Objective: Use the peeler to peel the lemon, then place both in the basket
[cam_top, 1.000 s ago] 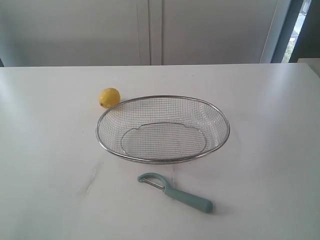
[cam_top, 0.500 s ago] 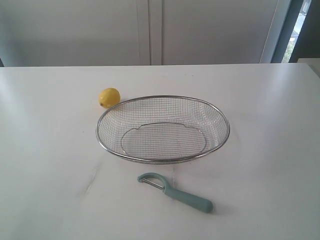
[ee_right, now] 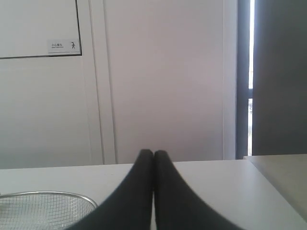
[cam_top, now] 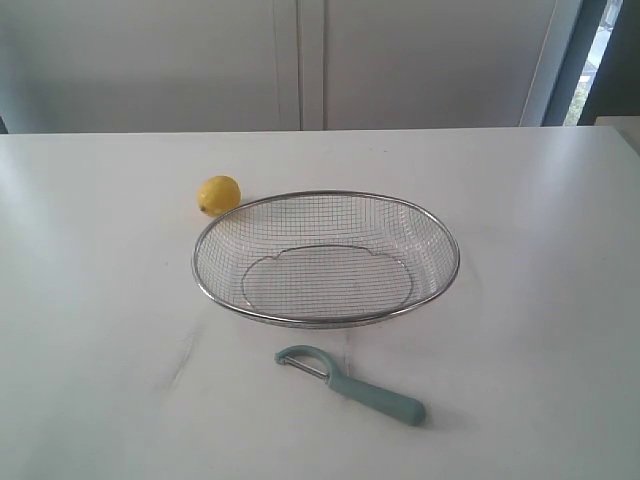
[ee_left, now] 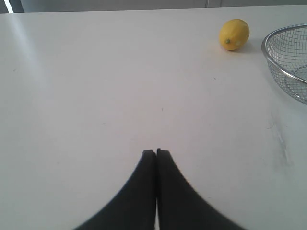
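Nothing has shifted in the past second. The lemon (cam_top: 218,195) sits on the tabletop (cam_top: 90,330) just beside the basket (cam_top: 330,193), at its far left rim, and the peeler (cam_top: 352,385) lies near its front edge. The left fingers (ee_left: 144,184) and right fingers (ee_right: 140,187) are pressed together, holding nothing. To my eye the work hasn't begun, and a first pickup comes next.

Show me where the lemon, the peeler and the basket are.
lemon (cam_top: 218,194), exterior view, middle of its yellow skin.
peeler (cam_top: 378,398), exterior view, on the teal handle.
basket (cam_top: 325,193), exterior view, on the far metal rim.
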`<action>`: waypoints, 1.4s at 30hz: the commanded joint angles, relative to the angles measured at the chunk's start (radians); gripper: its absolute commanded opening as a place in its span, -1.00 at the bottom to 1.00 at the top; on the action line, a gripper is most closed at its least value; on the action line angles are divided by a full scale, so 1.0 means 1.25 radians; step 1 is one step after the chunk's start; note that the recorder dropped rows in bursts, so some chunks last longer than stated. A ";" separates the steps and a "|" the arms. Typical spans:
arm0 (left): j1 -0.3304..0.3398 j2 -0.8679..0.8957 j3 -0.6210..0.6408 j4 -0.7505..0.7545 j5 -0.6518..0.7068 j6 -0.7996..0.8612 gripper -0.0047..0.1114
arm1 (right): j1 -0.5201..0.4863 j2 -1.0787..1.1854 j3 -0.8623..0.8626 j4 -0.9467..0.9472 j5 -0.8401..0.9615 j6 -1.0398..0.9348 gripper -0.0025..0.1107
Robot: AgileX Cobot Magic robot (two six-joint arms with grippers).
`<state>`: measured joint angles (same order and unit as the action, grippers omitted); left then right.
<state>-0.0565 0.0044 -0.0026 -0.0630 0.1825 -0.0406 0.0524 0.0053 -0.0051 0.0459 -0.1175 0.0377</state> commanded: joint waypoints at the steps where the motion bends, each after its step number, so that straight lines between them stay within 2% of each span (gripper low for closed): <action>1: 0.004 -0.004 0.002 -0.005 -0.001 0.002 -0.92 | -0.006 -0.004 0.004 0.002 -0.019 0.003 -0.96; 11: 0.004 -0.004 0.002 -0.005 -0.001 0.002 -0.92 | -0.006 -0.004 0.004 0.004 -0.033 0.091 -0.96; 21: 0.004 -0.004 0.002 -0.005 -0.001 0.002 -0.92 | -0.004 -0.004 0.004 0.006 -0.104 0.266 -0.96; 31: 0.004 -0.004 0.002 -0.005 -0.001 0.002 -0.92 | -0.004 -0.004 -0.011 0.006 -0.351 0.139 -0.96; 42: 0.004 -0.004 0.002 -0.005 -0.001 0.002 -0.92 | -0.004 0.035 -0.135 0.002 -0.358 0.133 -0.96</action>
<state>-0.0565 0.0044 -0.0026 -0.0630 0.1825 -0.0406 0.0524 0.0123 -0.1337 0.0514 -0.5554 0.2176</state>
